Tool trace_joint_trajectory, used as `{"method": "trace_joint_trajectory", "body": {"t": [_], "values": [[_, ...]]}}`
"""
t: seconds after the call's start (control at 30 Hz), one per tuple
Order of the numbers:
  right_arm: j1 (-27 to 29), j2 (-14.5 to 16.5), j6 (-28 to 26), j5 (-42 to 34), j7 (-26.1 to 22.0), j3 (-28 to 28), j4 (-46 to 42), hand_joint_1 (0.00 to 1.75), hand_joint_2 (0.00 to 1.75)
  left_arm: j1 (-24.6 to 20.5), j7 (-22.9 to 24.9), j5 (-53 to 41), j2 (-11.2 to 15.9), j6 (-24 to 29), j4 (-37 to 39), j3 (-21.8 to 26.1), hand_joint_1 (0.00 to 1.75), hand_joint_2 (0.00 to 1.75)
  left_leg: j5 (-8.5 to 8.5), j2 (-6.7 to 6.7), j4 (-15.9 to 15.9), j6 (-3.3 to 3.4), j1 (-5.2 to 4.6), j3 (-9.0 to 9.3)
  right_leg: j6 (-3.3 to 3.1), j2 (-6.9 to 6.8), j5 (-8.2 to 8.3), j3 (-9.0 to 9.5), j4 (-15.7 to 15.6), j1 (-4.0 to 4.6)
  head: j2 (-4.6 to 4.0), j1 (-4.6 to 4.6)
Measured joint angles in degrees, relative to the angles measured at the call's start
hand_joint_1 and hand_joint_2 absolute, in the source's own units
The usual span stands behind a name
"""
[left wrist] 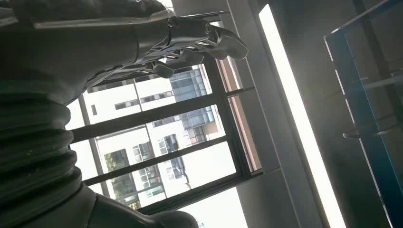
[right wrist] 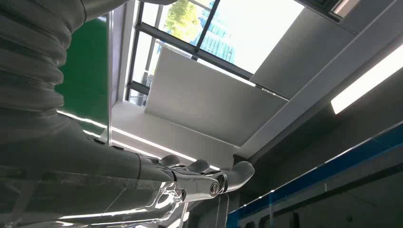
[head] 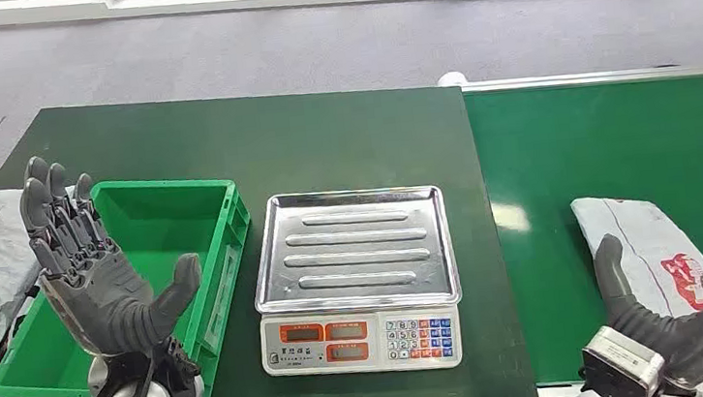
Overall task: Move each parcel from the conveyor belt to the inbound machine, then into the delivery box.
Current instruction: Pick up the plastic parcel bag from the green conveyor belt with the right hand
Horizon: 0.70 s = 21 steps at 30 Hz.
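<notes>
Right hand (head: 676,328) open in front of the parcel (head: 646,248), empty. Left hand (head: 92,272) open, empty. Right hand still, lifting nothing.

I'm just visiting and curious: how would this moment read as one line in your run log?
right hand: open, raised above conveyor belt, empty | left hand: open, raised | scale tray: bare | green box: no parcel visible

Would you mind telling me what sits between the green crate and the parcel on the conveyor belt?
In the head view, the weighing scale sits between the green crate and the parcel, its steel tray empty.
</notes>
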Motion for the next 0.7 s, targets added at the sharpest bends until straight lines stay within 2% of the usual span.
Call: {"method": "trace_joint_trajectory", "body": {"t": [0.7], "values": [[0.0,0.0,0.01,0.68,0.96,-0.02,0.0,0.0,1.75,-2.03,0.0,-0.81,-0.86,-1.07,1.08,0.81,0.0,1.75,0.0,0.01,0.0,0.0,0.0,0.0,0.0,0.01,0.0,-0.01,0.0,0.0,0.0,0.0]]}}
